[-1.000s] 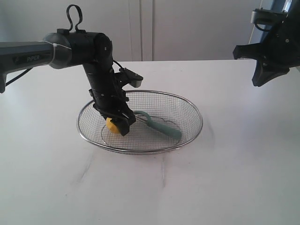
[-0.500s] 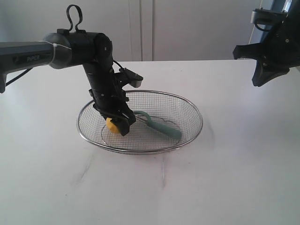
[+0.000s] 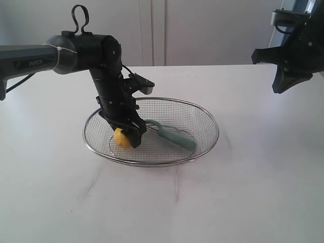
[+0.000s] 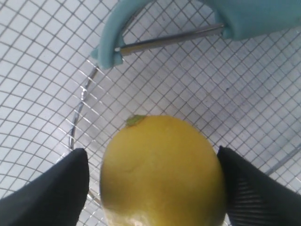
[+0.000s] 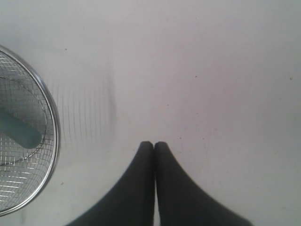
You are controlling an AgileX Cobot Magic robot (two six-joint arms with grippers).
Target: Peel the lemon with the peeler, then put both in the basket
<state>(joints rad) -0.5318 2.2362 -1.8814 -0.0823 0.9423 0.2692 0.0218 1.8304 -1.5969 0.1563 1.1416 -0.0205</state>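
The yellow lemon (image 3: 121, 137) lies on the mesh at the left side of the basket (image 3: 212, 129), its sticker hidden. My left gripper (image 3: 129, 135) reaches down into the basket and stands open around the lemon (image 4: 162, 169). One finger (image 4: 51, 188) is a small gap away from it; the other sits at its opposite side. The teal peeler (image 3: 173, 136) rests in the basket beside the lemon, blade and curved head (image 4: 164, 40) just beyond it. My right gripper (image 3: 286, 81) hangs shut and empty (image 5: 154, 144) high above the table, right of the basket.
White table (image 3: 243, 192) all around the basket. The right wrist view shows the basket rim (image 5: 52, 120) and the end of the peeler handle (image 5: 19, 131) off to one side. Pale cupboard doors stand behind the table.
The left gripper's fingers have spread a little, and more of the lemon now shows below them in the basket. The right arm has not moved.
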